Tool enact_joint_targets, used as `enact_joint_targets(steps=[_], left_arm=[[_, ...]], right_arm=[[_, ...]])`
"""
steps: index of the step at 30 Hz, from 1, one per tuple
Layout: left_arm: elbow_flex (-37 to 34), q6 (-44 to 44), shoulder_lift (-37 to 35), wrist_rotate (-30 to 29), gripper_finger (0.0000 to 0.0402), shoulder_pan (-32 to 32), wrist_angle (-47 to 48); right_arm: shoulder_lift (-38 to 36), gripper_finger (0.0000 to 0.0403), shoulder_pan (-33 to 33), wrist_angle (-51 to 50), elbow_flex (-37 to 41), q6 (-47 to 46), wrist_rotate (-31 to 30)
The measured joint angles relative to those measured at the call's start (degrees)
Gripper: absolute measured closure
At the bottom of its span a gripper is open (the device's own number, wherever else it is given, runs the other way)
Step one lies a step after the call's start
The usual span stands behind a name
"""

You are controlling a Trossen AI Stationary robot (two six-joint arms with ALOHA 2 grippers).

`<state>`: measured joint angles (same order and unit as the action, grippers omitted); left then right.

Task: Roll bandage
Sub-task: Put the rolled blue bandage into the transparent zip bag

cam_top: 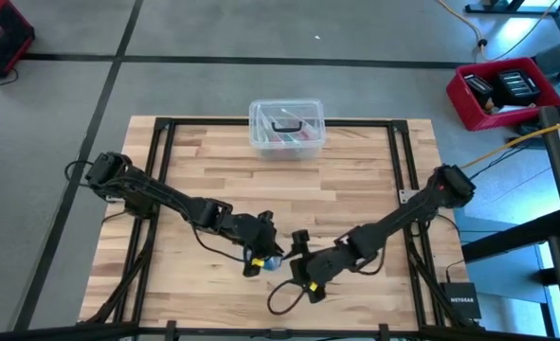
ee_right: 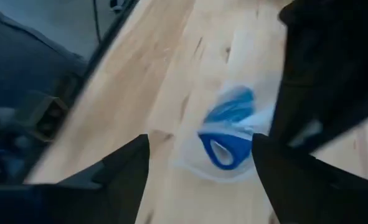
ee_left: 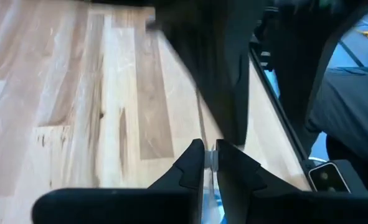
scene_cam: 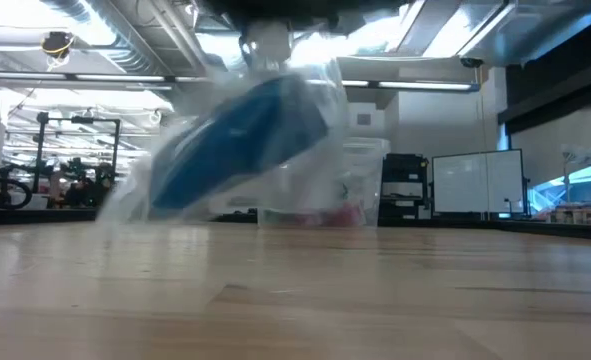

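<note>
The bandage [scene_cam: 240, 135] is a compact blue roll inside a small clear plastic bag [scene_cam: 310, 100]. The bag hangs above the tabletop near the front middle. My left gripper [ee_left: 210, 163] is shut on the bag's plastic; in the high view it [cam_top: 263, 248] sits right over the blue roll [cam_top: 264, 258]. My right gripper [ee_right: 200, 138] stands open just to the right of the bag. Its fingers stand apart on either side of the bagged roll [ee_right: 228, 134] without touching it. My left gripper pinches a thin bit of the clear bag's plastic [ee_left: 211, 155] between its two fingertips, slanting down from the table's left. The bag hangs below the fingers, clear of the table, and the blue roll lies tilted inside it [scene_cam: 215, 150].
A clear lidded plastic box [cam_top: 286, 128] with small items stands at the table's far middle edge and shows behind the bag in the low view [scene_cam: 360, 190]. Bare wood lies between it and the arms. Black frame rails [cam_top: 161, 161] run along both table sides.
</note>
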<state>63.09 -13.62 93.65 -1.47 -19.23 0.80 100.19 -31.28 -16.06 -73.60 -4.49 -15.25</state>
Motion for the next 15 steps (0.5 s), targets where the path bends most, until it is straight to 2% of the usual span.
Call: enact_joint_targets(steps=[5,8,10,15], left_arm=[[-0.02,0.66,0.00,-2.51,0.0387,-0.52,-2.88],[-0.03,2.95,0.00,-4.14,0.0384,-1.02,-6.88],[-0.02,5.14,0.00,-5.68,0.0379,-1.36,-9.26],[-0.02,8.17,0.00,-6.91,0.0382,-1.53,-13.99]], right_arm=[[-1.53,0.0121,-3.92,-19.52,-5.65,-15.79,1.05],[-1.50,0.0121,-7.22,-24.56,-3.89,-25.28,-5.56],[-1.50,0.0121,-9.47,-20.02,0.06,-30.13,-12.30],[-1.37,0.0121,-12.38,-2.79,11.05,-39.00,-22.69]])
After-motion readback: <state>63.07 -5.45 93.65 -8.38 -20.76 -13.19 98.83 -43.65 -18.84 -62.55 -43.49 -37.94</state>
